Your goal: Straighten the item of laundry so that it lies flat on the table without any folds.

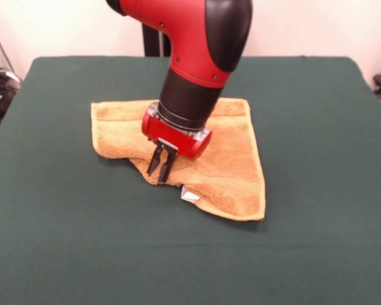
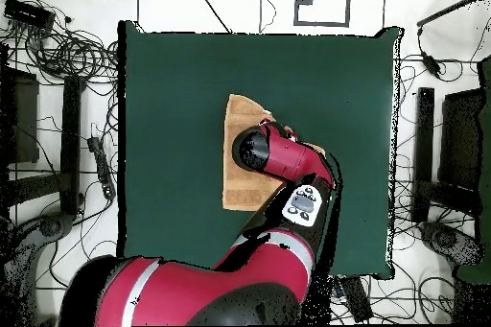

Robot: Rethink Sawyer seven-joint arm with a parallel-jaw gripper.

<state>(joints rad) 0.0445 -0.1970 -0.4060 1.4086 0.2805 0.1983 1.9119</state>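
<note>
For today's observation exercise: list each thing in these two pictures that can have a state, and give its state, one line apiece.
towel: not flat, one corner folded over, white tag showing at the near edge.
gripper: lowered onto the towel's folded edge, fingers close together, apparently pinching the cloth.
arm: reaching out over the towel.
table: bearing the towel.

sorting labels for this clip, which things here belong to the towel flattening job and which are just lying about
Belongs to the job:
- towel, still folded over
- green table
- tool, down on the towel's folded edge

Just lying about:
- cables on the floor around the table
- dark stands beside it
</note>
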